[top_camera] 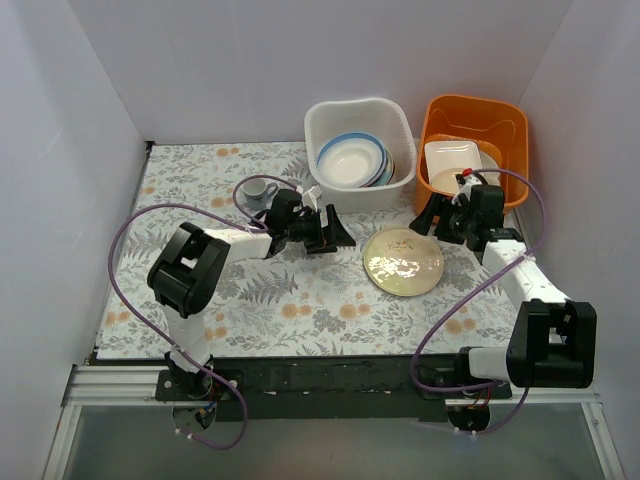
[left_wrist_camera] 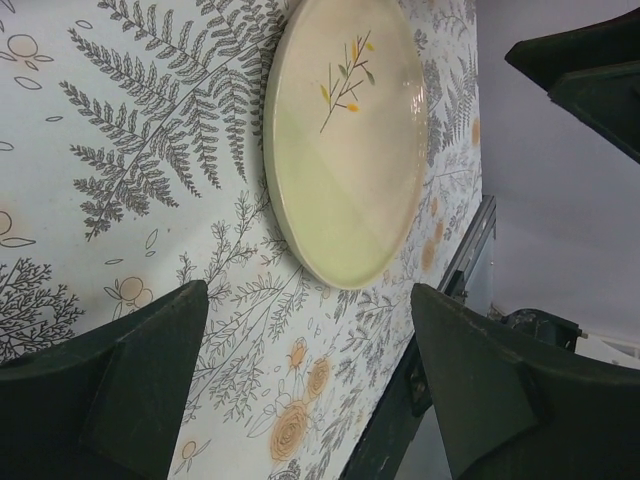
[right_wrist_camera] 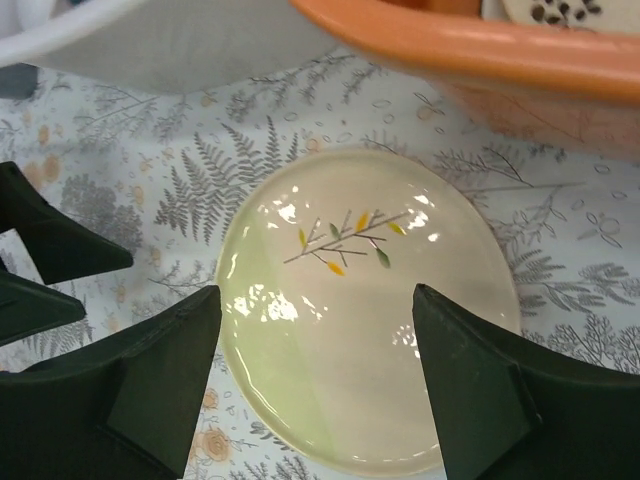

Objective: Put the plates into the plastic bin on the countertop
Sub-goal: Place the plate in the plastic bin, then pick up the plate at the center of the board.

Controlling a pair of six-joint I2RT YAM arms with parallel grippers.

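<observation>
- We see a small grey cup (top_camera: 258, 190) at 10 o'clock of the left gripper (top_camera: 338, 230), whose fingers gape wide and empty.
- The white plastic bin (top_camera: 375, 196), at 12 o'clock of that gripper, holds stacked plates (top_camera: 350, 162).
- The cream-green plate (top_camera: 403, 262), glossy with a leaf sprig, lies flat and face up on the countertop (top_camera: 190, 180), at 5 o'clock of the bin. It is round, so has no long axis.
- The right gripper (top_camera: 430, 222), spread wide and empty, hangs at the plate's 1 o'clock, with the orange tub (top_camera: 500, 115) beyond.

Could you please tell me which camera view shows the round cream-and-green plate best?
The right wrist view: the round cream-and-green plate fills the frame almost face-on, with its twig motif sharp. The left wrist view shows it obliquely and cropped at the top; the top external view shows it small and glary.
</observation>
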